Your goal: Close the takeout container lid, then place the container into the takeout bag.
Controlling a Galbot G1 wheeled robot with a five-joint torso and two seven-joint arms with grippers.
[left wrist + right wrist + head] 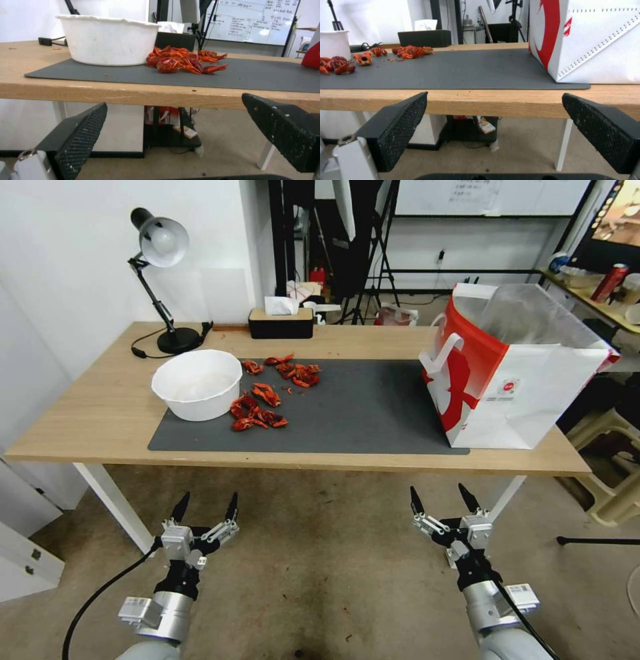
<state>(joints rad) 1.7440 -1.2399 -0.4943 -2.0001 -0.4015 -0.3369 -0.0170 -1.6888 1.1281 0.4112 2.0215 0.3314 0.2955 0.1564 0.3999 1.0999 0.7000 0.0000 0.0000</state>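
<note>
Both tools spread wide, nothing held, nothing touched. My left tool (205,508) and my right tool (441,499) hang low over the floor, short of the surface's (100,413) near edge, fingers pointing at it.

Takeout bag (517,373) stands upright ahead of my right tool and slightly outboard, mouth open, silvery lining showing, white handles toward the centre, its base partly on the grey mat (360,407). Red-and-white paper, red figure print on the side facing my left.

Ahead of my left tool: round white bowl (197,383) on the mat's corner, with red crawfish pieces (260,410) scattered just beside it, toward my right tool.

Head view gives the bag's open top, a desk lamp (160,280) and a tissue box (281,320) at the surface's far edge. Right wrist view sees the bag's (586,40) lower wall with dotted fold lines, at surface level. Left wrist view catches the bowl (106,41) side-on, crawfish (181,61) heaped beside it, and a red sliver of bag at the picture's margin.

Can't locate the clamshell container or its lid.
</note>
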